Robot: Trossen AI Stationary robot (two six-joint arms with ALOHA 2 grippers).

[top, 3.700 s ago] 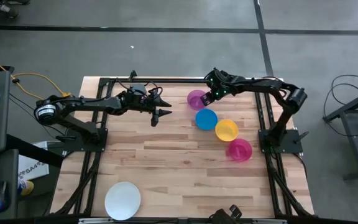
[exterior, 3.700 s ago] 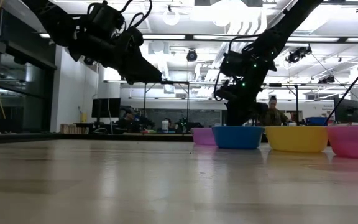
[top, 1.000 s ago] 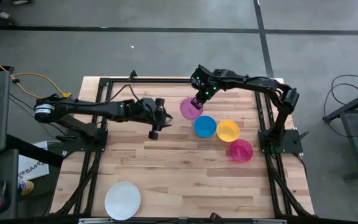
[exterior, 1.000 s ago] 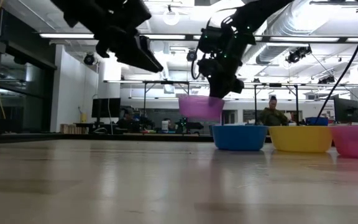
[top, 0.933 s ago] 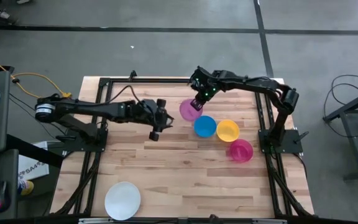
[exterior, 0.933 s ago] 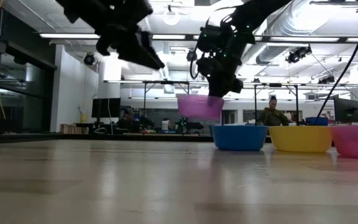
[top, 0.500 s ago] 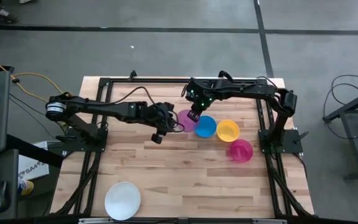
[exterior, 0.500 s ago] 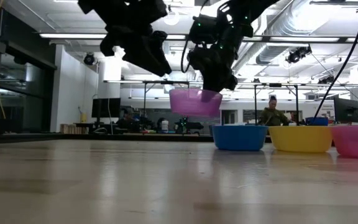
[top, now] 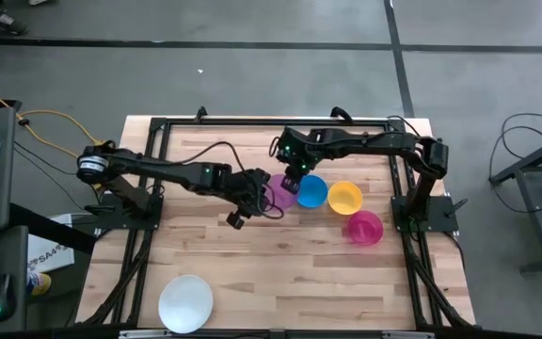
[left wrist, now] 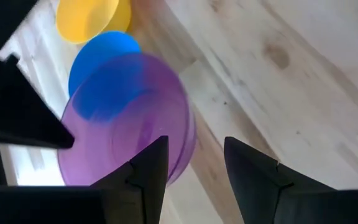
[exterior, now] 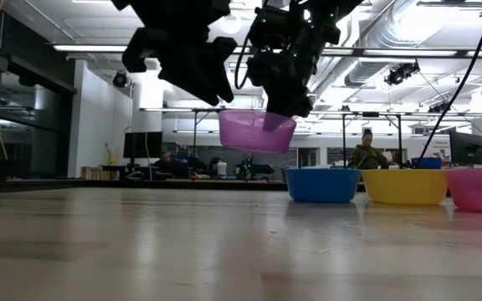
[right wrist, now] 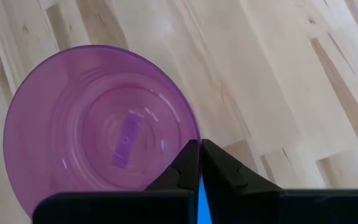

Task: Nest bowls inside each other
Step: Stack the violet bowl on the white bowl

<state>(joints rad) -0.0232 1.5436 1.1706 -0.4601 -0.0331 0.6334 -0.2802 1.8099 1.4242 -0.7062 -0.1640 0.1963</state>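
The purple bowl (top: pixel 278 188) hangs in the air, mouth up, left of the blue bowl (top: pixel 312 191). My right gripper (top: pixel 295 175) is shut on its rim. My left gripper (top: pixel 255 195) is open close to the purple bowl's left side; its fingers (left wrist: pixel 149 167) stand by the bowl's wall (left wrist: pixel 185 140), and I see no touch. The blue bowl, the yellow bowl (top: pixel 343 197) and the pink bowl (top: pixel 362 227) rest on their bases in a row on the table. The white bowl (top: pixel 185 303) sits near the front left corner. My right gripper pinches the purple bowl's rim (right wrist: pixel 190 138) between its two shut fingers, on the bowl's far right side. The fingers slant down from the far right. The bowl (exterior: pixel 256 131) hangs clear of the table, mouth up, slightly tilted.
Black frame rails (top: pixel 252 122) run along the table's far and side edges. Bare wood lies in the table's middle and near part (top: pixel 280 273). In the low view a person (exterior: pixel 366 152) sits in the room beyond the table.
My right gripper has carried the purple bowl, clear of the table, toward the near edge and a little to the left. My left gripper has moved toward the near edge, rolling and tipping as it went, and stays open.
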